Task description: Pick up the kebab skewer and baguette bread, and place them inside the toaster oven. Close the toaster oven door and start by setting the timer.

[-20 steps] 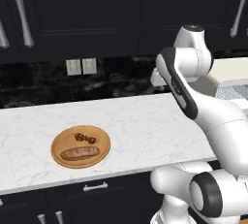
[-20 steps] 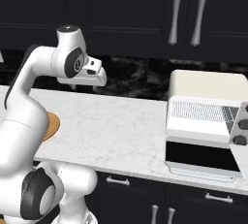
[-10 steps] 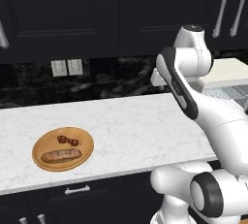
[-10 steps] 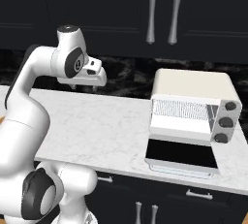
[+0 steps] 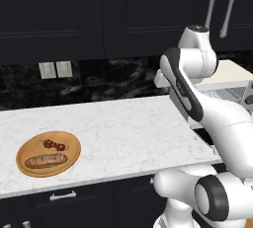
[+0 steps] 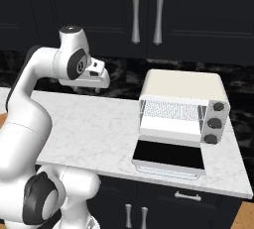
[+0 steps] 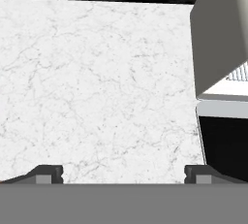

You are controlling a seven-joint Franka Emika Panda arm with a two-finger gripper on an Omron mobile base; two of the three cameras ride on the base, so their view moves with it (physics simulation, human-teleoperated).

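Holding baguette bread [image 5: 46,160], kebab skewer [image 5: 55,145]: wooden plate [image 5: 25,150] | toaster oven [image 6: 182,105]: door down | claw [image 7: 121,173]: wide, empty

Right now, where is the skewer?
In the left base view the skewer lies on the wooden plate at the counter's left end, just behind the baguette.

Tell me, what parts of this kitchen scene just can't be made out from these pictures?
- Toaster oven: the inside behind its wire rack is too small to read in the right base view; in the left base view the arm covers most of it.
- Kebab skewer beside the baguette bread: its chunks are too small to count.
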